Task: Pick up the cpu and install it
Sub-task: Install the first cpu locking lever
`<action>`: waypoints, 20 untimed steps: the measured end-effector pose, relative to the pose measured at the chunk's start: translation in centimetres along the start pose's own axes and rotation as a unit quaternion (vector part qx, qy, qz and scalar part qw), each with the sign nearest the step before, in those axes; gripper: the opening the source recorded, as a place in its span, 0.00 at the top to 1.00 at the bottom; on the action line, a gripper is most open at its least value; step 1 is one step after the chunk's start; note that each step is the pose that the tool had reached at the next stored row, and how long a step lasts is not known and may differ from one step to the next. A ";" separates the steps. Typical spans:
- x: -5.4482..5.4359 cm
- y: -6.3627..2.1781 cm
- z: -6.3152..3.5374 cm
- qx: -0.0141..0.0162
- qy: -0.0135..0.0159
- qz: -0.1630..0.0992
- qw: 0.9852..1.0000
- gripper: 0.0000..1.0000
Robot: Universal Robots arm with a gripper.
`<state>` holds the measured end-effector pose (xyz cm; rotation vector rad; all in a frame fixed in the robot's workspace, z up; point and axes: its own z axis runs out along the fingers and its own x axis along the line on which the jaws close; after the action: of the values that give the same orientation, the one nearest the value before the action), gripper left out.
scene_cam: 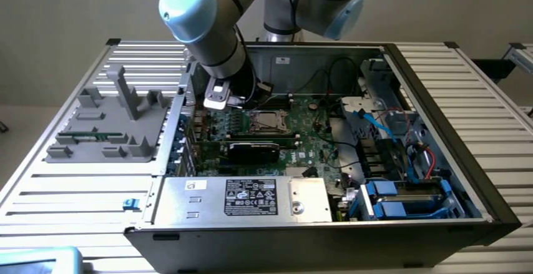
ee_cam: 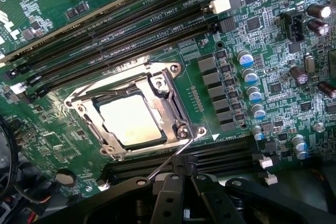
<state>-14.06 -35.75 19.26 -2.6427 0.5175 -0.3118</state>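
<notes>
In the square metal-framed socket (ee_cam: 169, 100) sits the flat, shiny silver square cpu (ee_cam: 129, 120). I judge it light, stiff and fragile, best held by its edges. I cannot tell my black gripper's (ee_cam: 187, 170) state.

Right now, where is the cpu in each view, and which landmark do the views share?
Exterior view: the cpu lies within the socket frame on the motherboard, mid-case, just to the exterior view's right of the arm.
Wrist view: the cpu lies inside that metal frame, beside the long black memory slots.
Shared landmark: the socket frame around the cpu.
</notes>
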 end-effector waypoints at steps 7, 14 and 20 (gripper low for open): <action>0.0 0.08 0.16 0.000 0.002 0.003 1.000 0.89; 0.0 0.08 0.16 0.002 0.002 0.007 1.000 0.89; -0.1 0.06 0.17 0.003 0.004 0.012 1.000 0.89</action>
<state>-14.09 -35.72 19.07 -2.6289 0.5494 -0.3163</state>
